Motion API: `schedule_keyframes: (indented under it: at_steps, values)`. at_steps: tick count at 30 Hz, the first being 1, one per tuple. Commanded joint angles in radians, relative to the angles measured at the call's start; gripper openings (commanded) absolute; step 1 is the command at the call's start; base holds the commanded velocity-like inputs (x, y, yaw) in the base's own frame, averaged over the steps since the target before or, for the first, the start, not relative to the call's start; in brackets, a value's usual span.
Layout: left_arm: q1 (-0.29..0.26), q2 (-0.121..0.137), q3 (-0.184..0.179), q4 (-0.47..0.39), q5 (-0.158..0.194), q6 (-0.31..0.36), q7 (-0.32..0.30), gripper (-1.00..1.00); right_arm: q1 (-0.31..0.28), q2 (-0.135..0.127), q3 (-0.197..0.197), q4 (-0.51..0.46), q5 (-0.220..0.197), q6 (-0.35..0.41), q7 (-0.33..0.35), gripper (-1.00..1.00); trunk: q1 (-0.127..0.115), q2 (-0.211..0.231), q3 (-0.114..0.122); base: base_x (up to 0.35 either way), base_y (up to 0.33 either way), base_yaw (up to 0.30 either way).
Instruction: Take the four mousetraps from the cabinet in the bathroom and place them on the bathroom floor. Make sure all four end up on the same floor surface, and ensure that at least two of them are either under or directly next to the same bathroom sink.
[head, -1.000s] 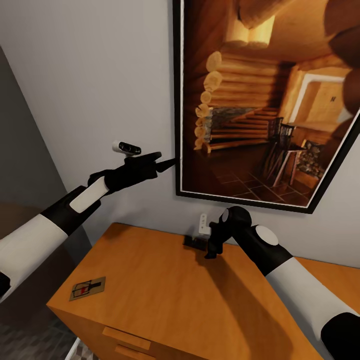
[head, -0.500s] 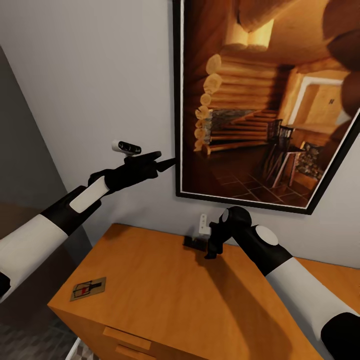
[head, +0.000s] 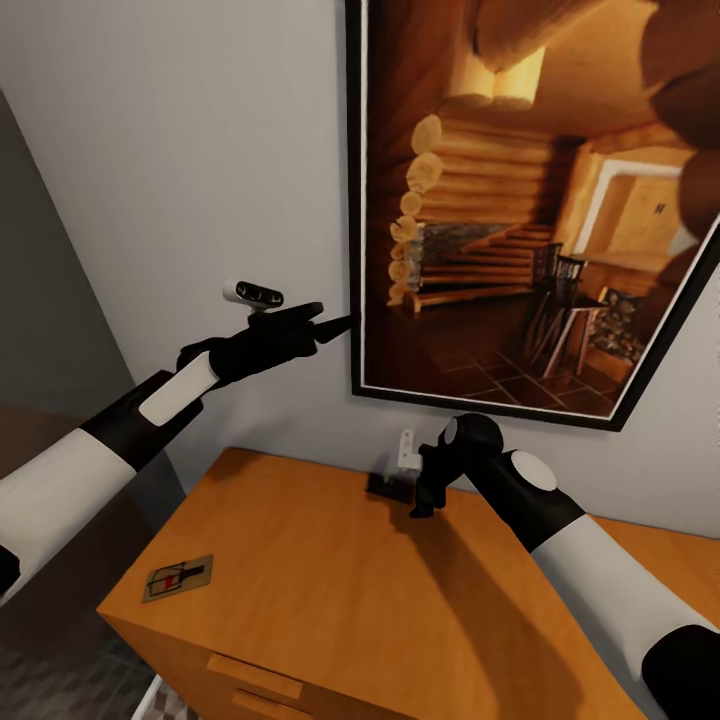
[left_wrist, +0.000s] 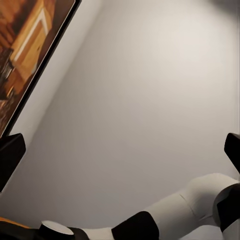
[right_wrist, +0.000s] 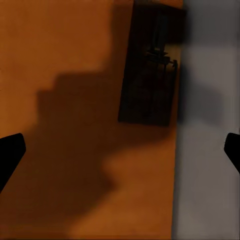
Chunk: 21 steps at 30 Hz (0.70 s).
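Right gripper: open, poised above shadowed mousetrap at cabinet back edge.
Left gripper: open, empty, raised near wall.

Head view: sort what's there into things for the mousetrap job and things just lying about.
For the job:
- small flat tan wooden mousetrap near the cabinet's front left corner
- second, shadowed mousetrap by the wall, below the right hand
- orange-brown wooden cabinet

Just there:
- black-framed log-cabin picture
- grey wall

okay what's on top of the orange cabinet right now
Two mousetraps lie on the cabinet: one mousetrap near its front left corner, and a shadowed mousetrap at the back edge by the wall, below the open right gripper. The right arm hides part of the top.
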Motion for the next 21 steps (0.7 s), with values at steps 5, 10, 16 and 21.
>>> schedule_keyframes:
  at_steps: [5, 10, 16, 21]
  values:
    - [-0.002, 0.001, -0.004, -0.008, 0.011, 0.009, -0.001, 1.0, -0.001, -0.001, 0.001, -0.001, 0.003, 0.002, 0.005, 1.0, -0.004, 0.006, 0.002, 0.0, 0.0, 0.0]
    - [-0.002, 0.002, -0.004, -0.01, 0.012, 0.009, -0.001, 1.0, -0.001, -0.001, -0.001, -0.001, 0.002, -0.005, 0.005, 1.0, -0.004, 0.006, 0.002, 0.0, 0.0, 0.0]
    - [-0.002, 0.001, -0.004, -0.013, 0.012, 0.009, -0.001, 1.0, -0.001, -0.001, -0.002, -0.001, -0.013, -0.012, 0.009, 1.0, -0.004, 0.006, 0.002, 0.0, 0.0, 0.0]
    - [-0.002, 0.001, -0.004, -0.016, 0.011, 0.009, -0.001, 1.0, -0.001, -0.005, -0.004, 0.0, -0.058, -0.025, 0.011, 1.0, -0.004, 0.006, 0.002, 0.0, 0.0, 0.0]
